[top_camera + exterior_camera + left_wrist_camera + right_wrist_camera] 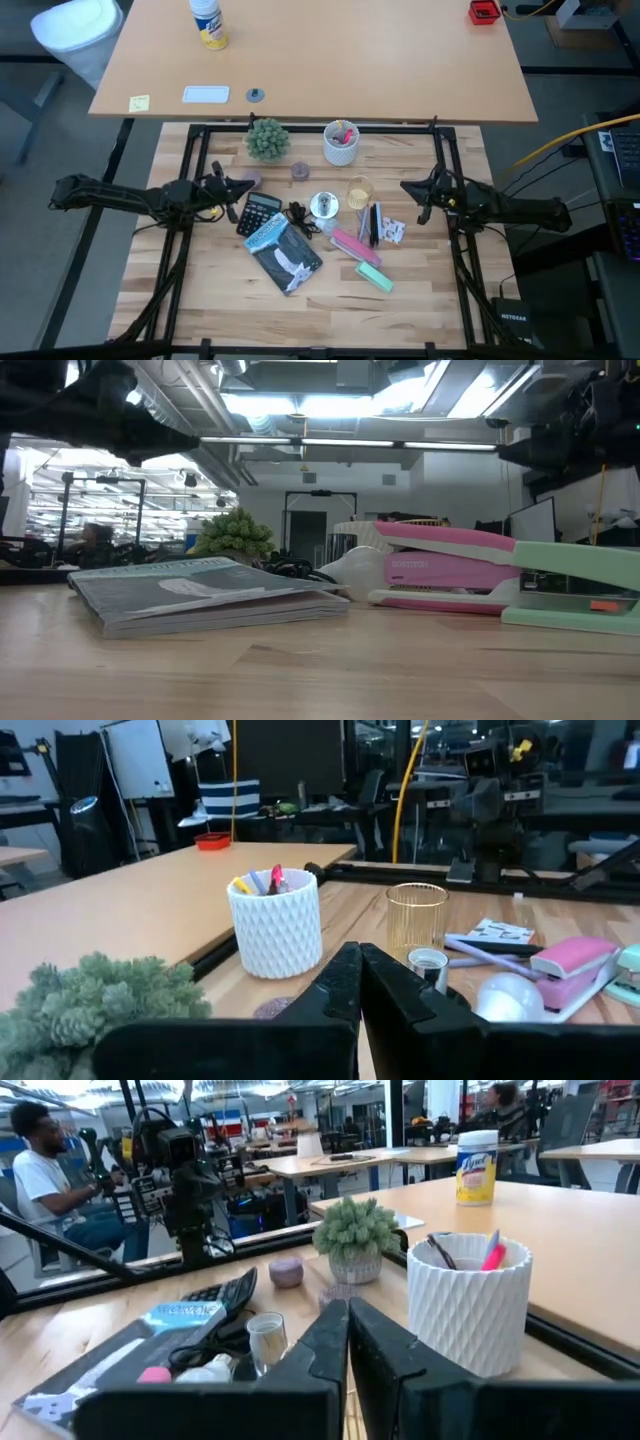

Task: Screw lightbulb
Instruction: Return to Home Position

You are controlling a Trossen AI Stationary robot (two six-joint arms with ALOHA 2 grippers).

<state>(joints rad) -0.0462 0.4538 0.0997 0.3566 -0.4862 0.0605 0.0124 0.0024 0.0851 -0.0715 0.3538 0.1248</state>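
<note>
Low view has the grey book (200,592) closest, lying flat. Beside it are the green stapler (575,595) and, just behind that, the pink stapler (450,568). In the high view these three lie well apart from the white cup (341,152), on its robot side.

The lightbulb (355,568) lies on its side on the wood. It is just beside the pink stapler's end, between the staplers and the cup. Nothing holds it. The small socket (428,960) stands upright near it, and the bulb is not in it. A black cord (300,215) is tangled close by, a little left of the cup's line. The calculator (260,212) is more to the left, touching the book's far corner.

The gold-tinted glass (359,190) stands upright just right of the socket, near the cup.

The left gripper (245,187) hangs over the table well to the left of the cup and a little nearer the robot. Its fingers are pressed together on nothing. The right gripper (406,187) hangs in the matching place to the right of the cup, also with its fingers together and empty.

The cup holds pink and yellow pens. The little plant (267,138) stands near it on the left.

Beyond the cup is a second table (400,60) with a wipes can (208,22) and a red box (484,12).
</note>
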